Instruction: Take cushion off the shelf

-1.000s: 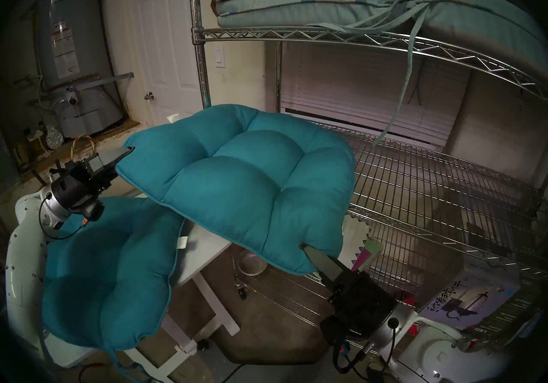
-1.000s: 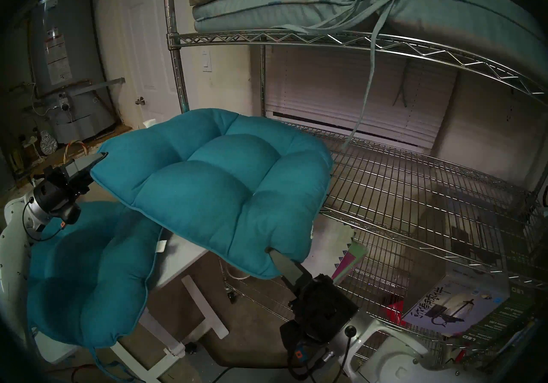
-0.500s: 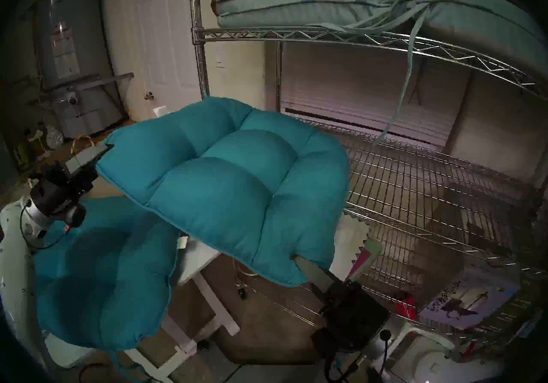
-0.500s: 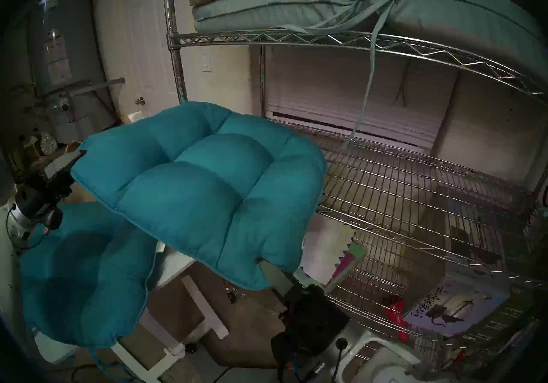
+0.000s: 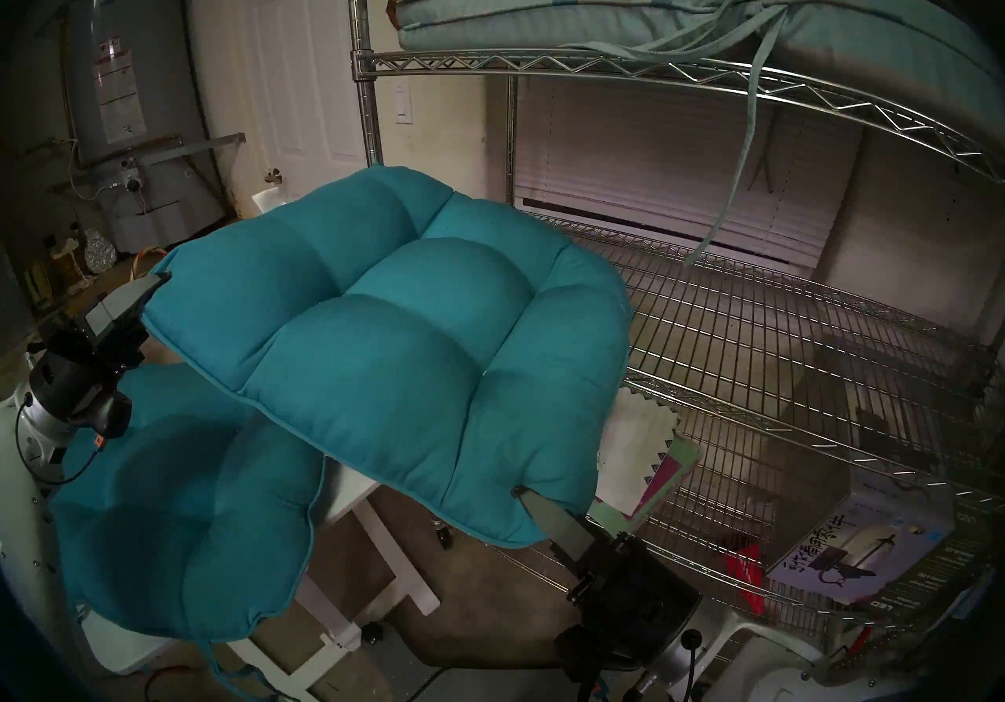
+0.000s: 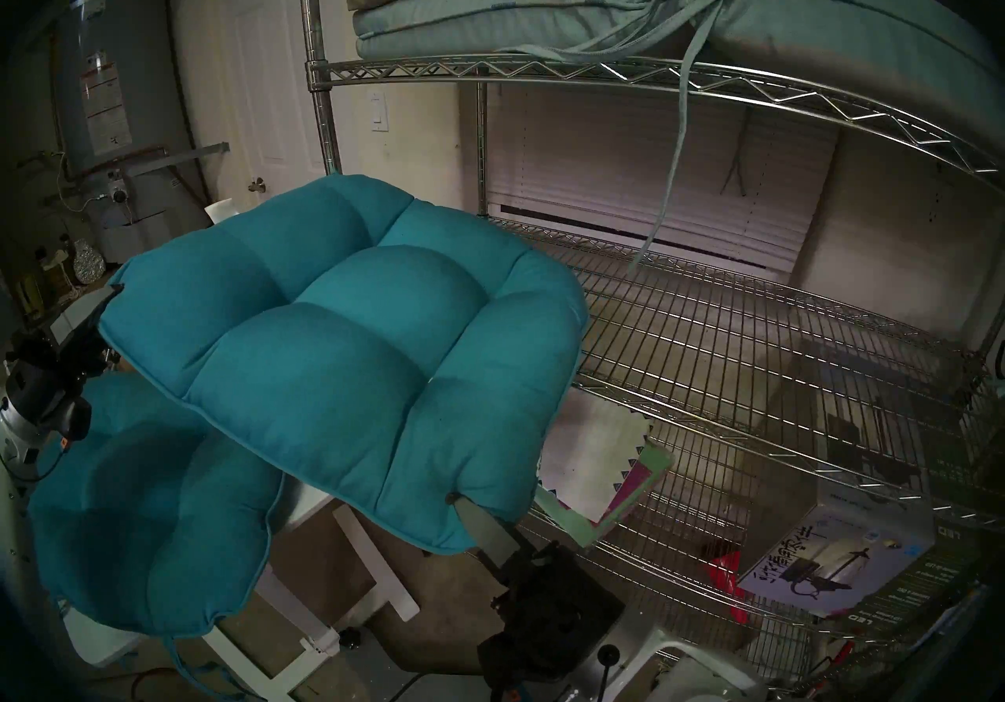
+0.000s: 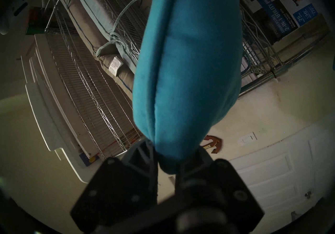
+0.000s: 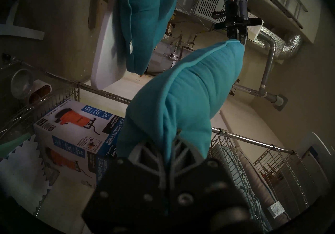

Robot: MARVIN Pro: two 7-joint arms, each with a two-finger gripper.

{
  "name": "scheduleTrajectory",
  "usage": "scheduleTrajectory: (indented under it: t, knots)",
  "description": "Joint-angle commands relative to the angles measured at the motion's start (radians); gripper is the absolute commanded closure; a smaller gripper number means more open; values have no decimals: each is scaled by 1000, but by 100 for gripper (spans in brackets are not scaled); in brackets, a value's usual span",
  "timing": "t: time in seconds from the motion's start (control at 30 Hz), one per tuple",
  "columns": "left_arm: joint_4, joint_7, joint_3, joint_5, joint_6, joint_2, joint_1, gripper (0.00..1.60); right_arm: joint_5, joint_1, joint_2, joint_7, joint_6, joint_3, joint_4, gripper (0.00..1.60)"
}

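Shifted leftward, teal cushion (image 5: 391, 347) hangs pinched between both grippers' jaws.

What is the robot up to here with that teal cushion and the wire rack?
The robot is carrying a tufted teal seat cushion between both arms. The left gripper is shut on one corner and the right gripper is shut near the next corner along the same edge. The cushion hangs in the air, mostly clear of the chrome wire shelf, whose middle tier looks bare. A second teal cushion already lies on the small white table below. Pale blue-green and tan cushions sit on the tier above.
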Motion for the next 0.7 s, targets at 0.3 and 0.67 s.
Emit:
scheduleTrajectory:
  t: [0.3, 0.67]
  knots:
    - [-59, 86, -102, -93, 4, -42, 75, 160, -38, 7, 8, -48, 1, -14, -37, 160]
    - [-75, 81, -116, -106, 4, -56, 109, 160, -51, 5, 8, -52, 2, -15, -37, 160]
